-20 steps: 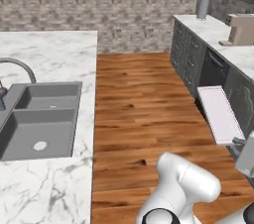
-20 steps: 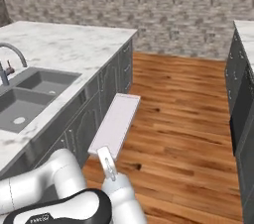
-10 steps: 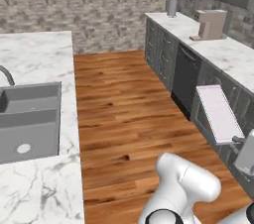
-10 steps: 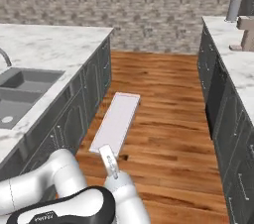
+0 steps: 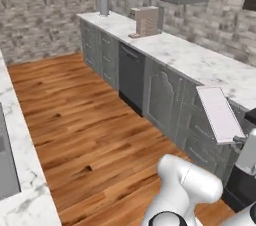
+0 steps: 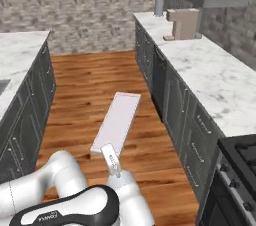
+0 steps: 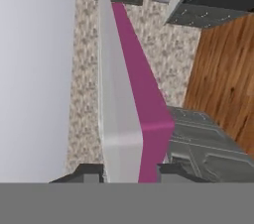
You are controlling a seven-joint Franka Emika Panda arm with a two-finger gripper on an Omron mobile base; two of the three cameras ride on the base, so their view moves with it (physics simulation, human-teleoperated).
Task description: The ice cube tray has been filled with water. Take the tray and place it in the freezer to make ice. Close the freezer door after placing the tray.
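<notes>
Pale and magenta ice cube tray point(image 6: 117, 121), flat

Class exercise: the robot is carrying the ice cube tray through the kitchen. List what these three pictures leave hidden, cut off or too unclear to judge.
- Water in the ice cube tray: its top looks flat and plain in both base views; the cells are too small to tell.
- Gripper: in the hand view the tray's end covers where the fingers meet it.
- Stove: cut off by the right base view's corner.
- Grey canister on the counter: too small to identify.
</notes>
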